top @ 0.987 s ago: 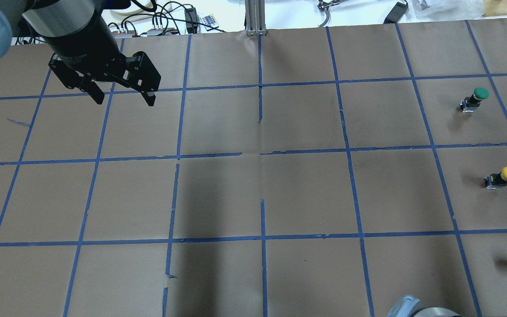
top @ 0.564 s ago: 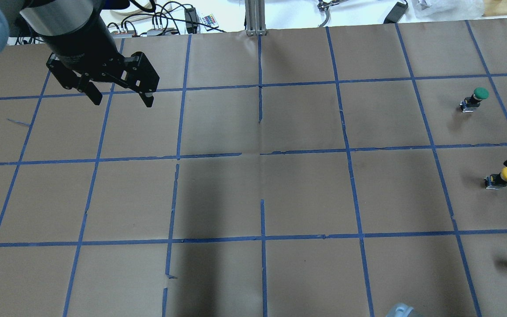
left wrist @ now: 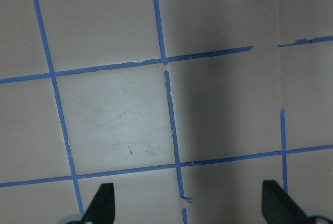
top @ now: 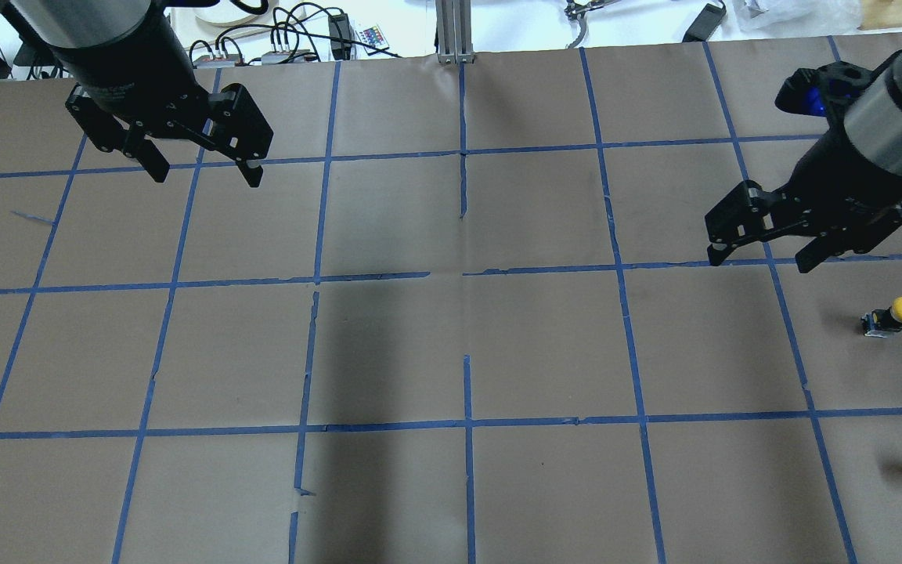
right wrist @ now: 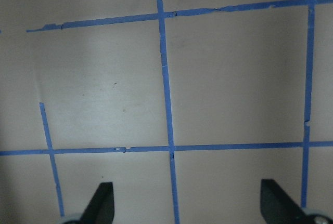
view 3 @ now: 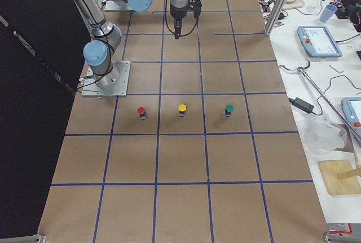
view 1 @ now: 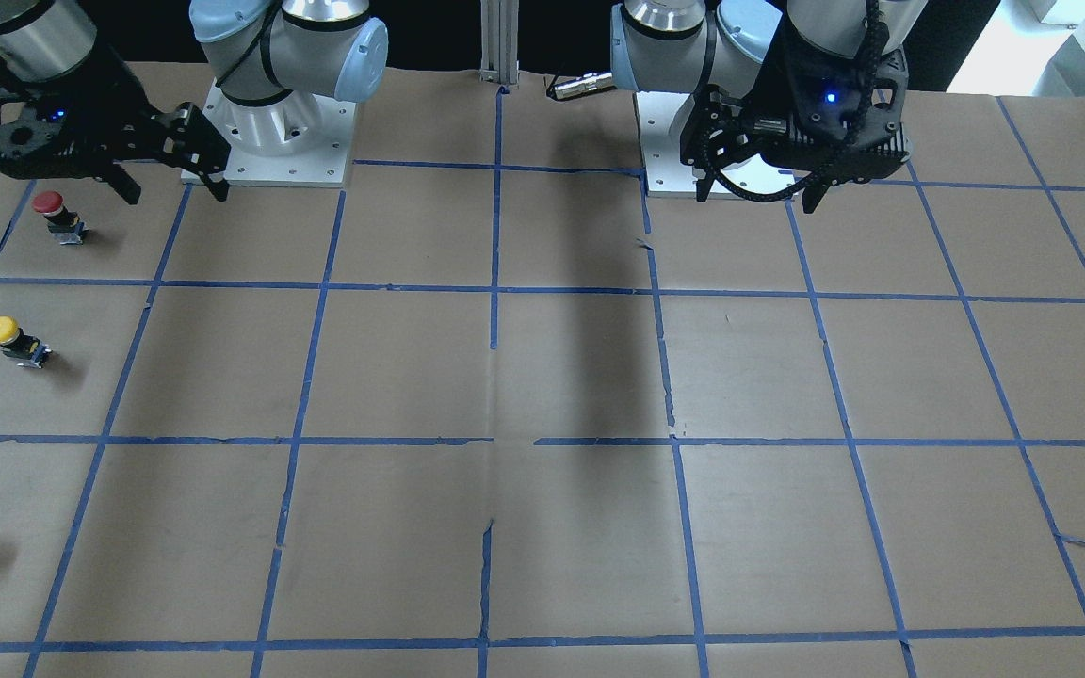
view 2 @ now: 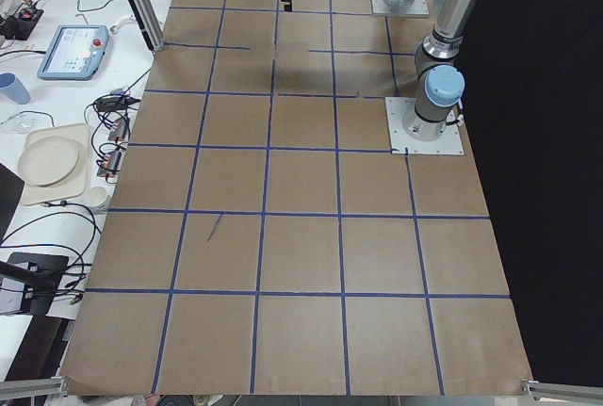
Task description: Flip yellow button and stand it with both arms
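Overhead exterior view: I see both grippers held above the table (top: 545, 345), brown paper gridded with blue tape, and neither touches a thing. The right gripper (top: 760, 258) has its fingers spread wide and empty, near the yellow button (top: 893, 315) but apart from it, on the side toward the table's middle. The left gripper (top: 207, 176) is likewise spread and empty, well apart at the other end. Each wrist view shows only taped paper between the two fingertips. From the exterior right view, the yellow button (view 3: 182, 109) stands cap-up in the middle of a row, between the red button (view 3: 141, 111) on the robot's side and the green button (view 3: 229, 110) on the far side.
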Action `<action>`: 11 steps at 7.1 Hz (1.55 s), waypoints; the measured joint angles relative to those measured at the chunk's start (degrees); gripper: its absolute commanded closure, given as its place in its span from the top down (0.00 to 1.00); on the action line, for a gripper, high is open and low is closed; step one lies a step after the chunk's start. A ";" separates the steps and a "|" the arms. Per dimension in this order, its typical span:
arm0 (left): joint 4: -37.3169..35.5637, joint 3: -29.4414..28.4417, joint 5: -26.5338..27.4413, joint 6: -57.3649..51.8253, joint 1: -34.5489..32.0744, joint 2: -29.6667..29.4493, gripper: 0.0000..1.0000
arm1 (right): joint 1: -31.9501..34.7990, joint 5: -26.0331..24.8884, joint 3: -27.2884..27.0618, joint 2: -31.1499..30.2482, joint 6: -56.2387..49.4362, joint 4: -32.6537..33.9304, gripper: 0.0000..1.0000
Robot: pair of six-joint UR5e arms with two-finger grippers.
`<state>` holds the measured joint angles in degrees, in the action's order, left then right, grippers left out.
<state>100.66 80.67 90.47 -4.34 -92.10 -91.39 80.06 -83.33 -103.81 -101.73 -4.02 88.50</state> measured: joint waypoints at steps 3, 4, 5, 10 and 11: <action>-0.16 -0.06 -0.23 0.03 0.00 -0.24 0.99 | 9.72 -1.74 5.57 0.00 14.16 -2.51 1.00; -0.23 -0.07 -0.36 0.03 -0.01 -0.20 0.99 | 10.26 -2.20 6.95 0.11 14.64 -4.90 1.00; -0.25 -0.07 -0.47 0.01 -0.01 0.05 0.99 | 10.12 -2.47 7.06 0.45 14.45 -5.83 1.00; -0.30 0.29 -0.71 -0.83 0.12 0.92 0.99 | 6.28 -4.12 5.46 1.01 14.72 -6.40 1.00; -0.25 0.79 -0.61 -0.83 0.19 0.88 0.99 | 6.39 -4.76 5.61 0.86 15.00 -6.56 1.00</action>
<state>100.41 81.45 89.86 -5.16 -91.91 -90.52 86.45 -88.09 -98.20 -100.87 10.99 81.93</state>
